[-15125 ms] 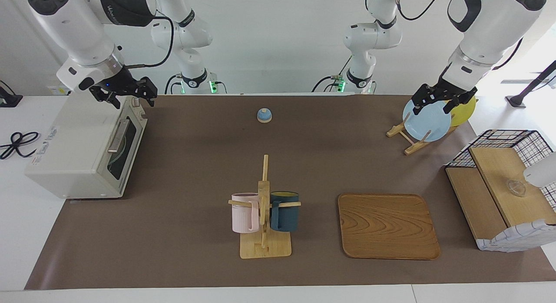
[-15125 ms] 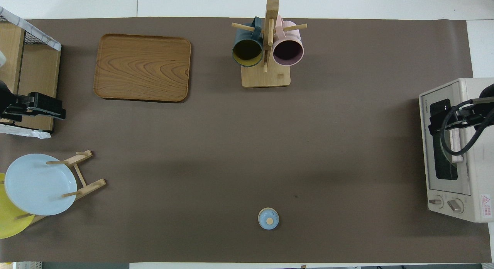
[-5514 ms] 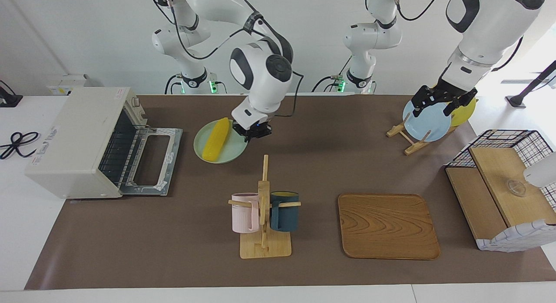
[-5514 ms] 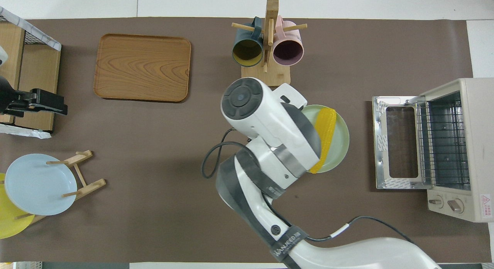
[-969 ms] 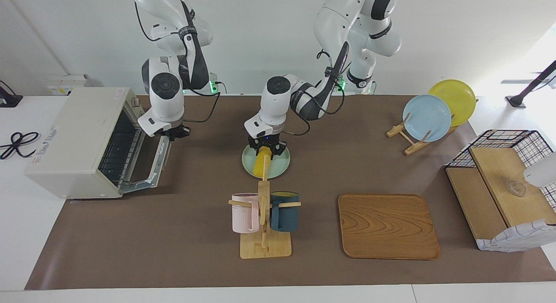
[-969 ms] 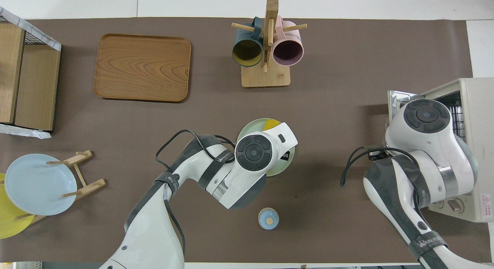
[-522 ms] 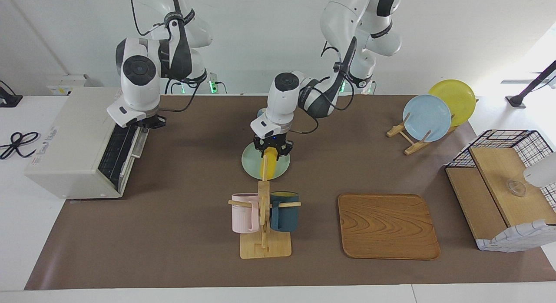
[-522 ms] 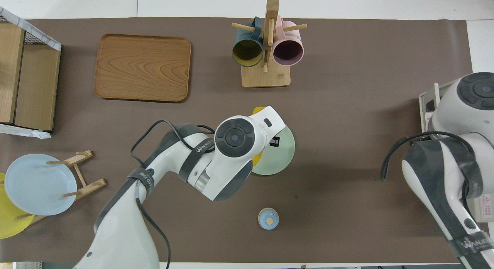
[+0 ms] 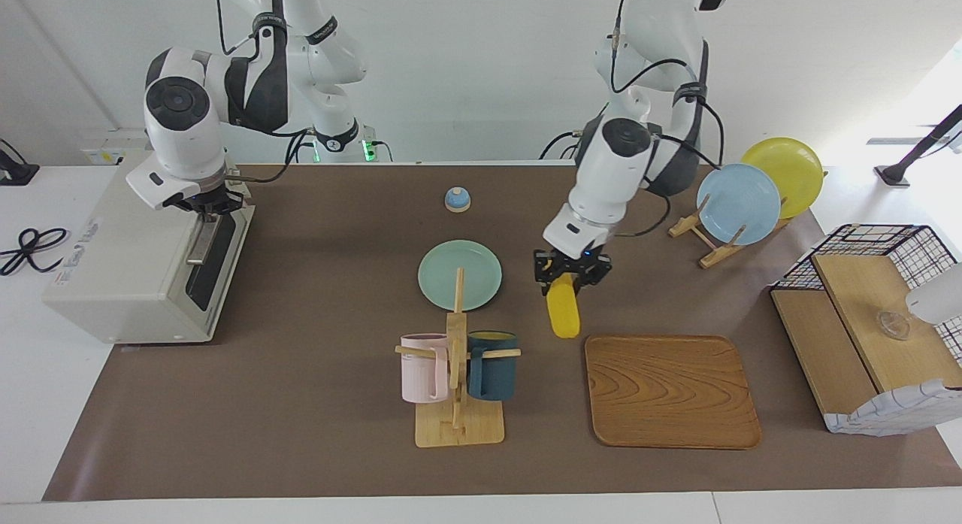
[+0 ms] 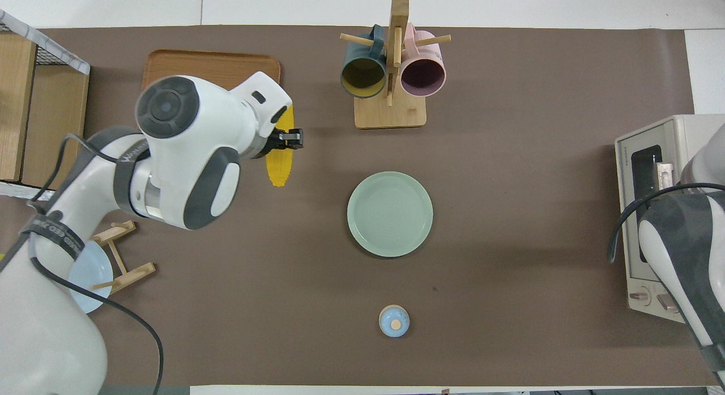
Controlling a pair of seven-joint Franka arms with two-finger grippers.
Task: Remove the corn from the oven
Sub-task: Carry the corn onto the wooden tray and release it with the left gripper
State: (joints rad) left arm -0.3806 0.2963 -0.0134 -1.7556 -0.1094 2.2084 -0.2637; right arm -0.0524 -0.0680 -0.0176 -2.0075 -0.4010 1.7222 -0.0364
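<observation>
Whereas the corn [image 9: 564, 311] had lain on the green plate [image 9: 481, 272] a second earlier, it was recorded hanging from the left gripper [image 9: 571, 278], clenched on it, over the mat beside the wooden tray [image 9: 671, 391]. The oven [image 9: 120, 261] was found reclosed, the right gripper [image 9: 207, 207] pinched shut at its handle. Removal was judged complete.

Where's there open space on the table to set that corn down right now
The left gripper holds the corn up beside the wooden tray, which is bare. The green plate is bare too, as is the mat between it and the oven. It is crowded at the mug rack and plate rack. The right gripper is at the oven door.
</observation>
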